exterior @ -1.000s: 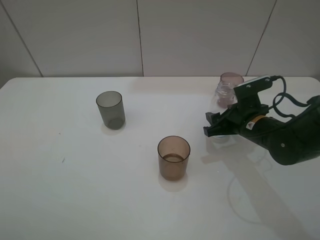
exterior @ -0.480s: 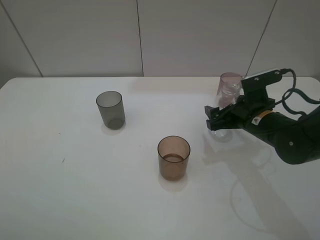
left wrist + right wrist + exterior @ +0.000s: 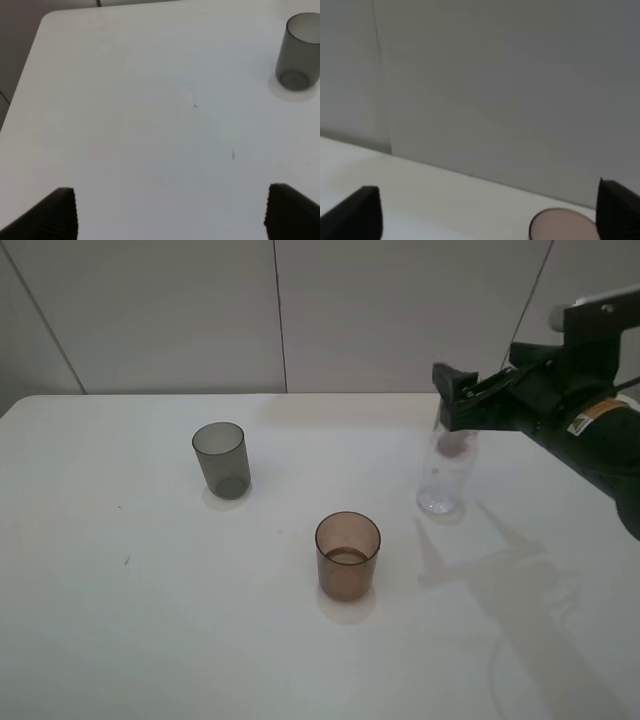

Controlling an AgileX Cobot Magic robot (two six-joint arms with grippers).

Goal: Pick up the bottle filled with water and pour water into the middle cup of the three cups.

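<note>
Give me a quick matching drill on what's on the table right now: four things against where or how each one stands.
Things:
1. grey cup
2. brown cup
3. bottle
4. right tool

States:
A. raised, open, holding nothing
B. standing upright, let go, right of the brown cup
C. nearest the camera, a little liquid at its bottom
D. furthest left

Pairs: 1-D, 2-C, 3-B, 4-A

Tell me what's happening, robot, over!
Right gripper jaws open, above the bottle. Bottle upright on table. Middle cup unblocked. Left gripper open, empty.
</note>
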